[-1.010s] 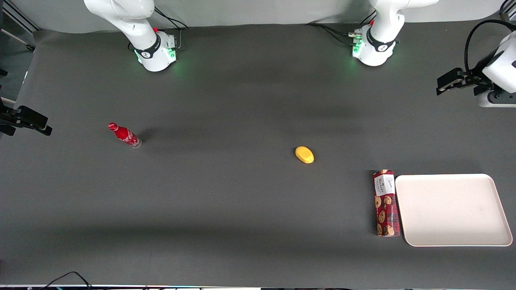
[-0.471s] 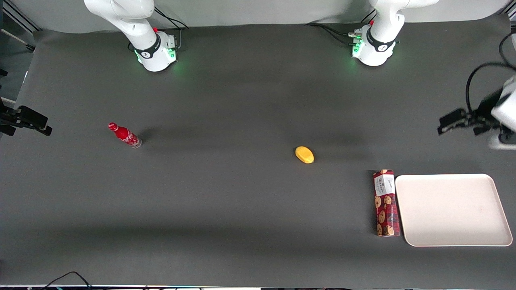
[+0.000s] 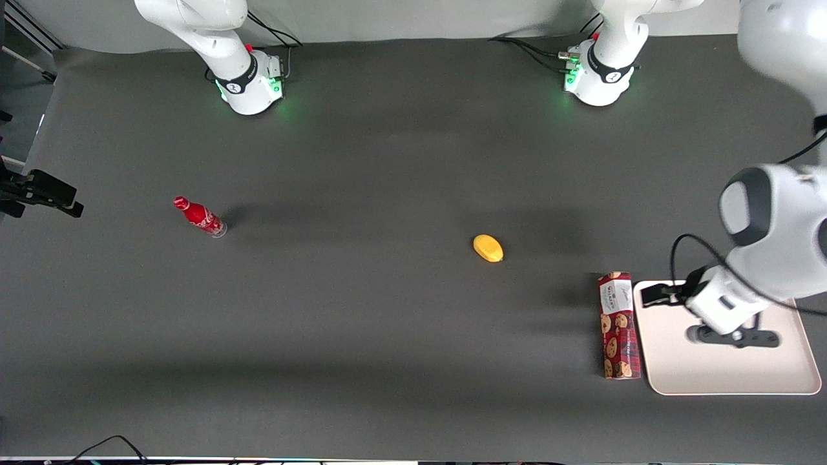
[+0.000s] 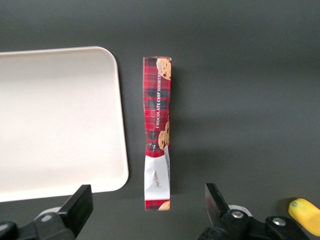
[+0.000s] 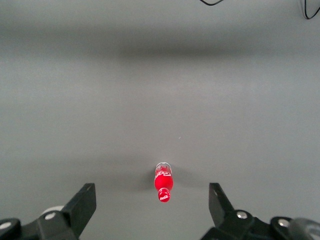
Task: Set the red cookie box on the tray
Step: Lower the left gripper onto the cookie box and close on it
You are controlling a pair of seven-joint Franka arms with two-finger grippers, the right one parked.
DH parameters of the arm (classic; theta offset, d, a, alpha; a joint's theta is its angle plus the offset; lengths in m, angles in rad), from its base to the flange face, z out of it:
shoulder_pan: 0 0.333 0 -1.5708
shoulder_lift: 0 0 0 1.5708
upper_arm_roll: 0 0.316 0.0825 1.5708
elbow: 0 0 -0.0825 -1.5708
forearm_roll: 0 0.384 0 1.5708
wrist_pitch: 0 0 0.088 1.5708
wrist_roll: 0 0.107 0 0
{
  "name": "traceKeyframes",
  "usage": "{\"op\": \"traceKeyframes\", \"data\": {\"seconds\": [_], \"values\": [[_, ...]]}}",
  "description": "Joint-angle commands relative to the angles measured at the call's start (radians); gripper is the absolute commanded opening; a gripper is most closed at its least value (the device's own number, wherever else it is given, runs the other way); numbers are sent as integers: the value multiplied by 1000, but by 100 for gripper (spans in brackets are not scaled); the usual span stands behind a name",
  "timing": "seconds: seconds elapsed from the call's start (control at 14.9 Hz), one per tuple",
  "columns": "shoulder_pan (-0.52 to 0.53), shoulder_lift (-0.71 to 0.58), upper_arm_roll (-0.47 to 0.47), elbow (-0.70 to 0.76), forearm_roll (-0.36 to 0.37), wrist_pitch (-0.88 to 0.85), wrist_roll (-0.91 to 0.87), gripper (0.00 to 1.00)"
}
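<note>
L gripper [image 4: 145, 210] aloft, jaws apart

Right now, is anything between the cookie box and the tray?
No. In the left wrist view only a bare strip of table separates the red cookie box from the tray. The end effector hangs open above them.

— Surface?
— Dark grey matte table [image 3: 362, 323], soft shadow bands across.
— Farthest from the front camera?
— Pale grey backdrop [image 3: 420, 19] along the table edge.
— Light?
— Soft, even.
— Nearest edge?
— Black cable [image 3: 106, 445].

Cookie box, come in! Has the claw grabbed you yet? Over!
Claw open, up above the tray, holding nothing. Cookie box lying on the table beside the tray. Nothing between them.
</note>
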Motion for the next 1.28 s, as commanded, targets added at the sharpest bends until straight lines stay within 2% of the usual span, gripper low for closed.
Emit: {"op": "traceKeyframes", "data": {"seconds": [0.0, 0.4, 0.47, 0.54, 0.94, 1.21], "values": [[-6, 153, -9, 29, 14, 82, 0, 100], [-11, 300, -19, 25, 22, 269, 10, 100], [-12, 312, -19, 23, 25, 285, 1, 43], [-11, 316, -19, 22, 25, 279, 4, 0], [-8, 288, -17, 47, 21, 218, -3, 0], [-6, 212, -17, 161, 11, -17, -10, 0]]}}
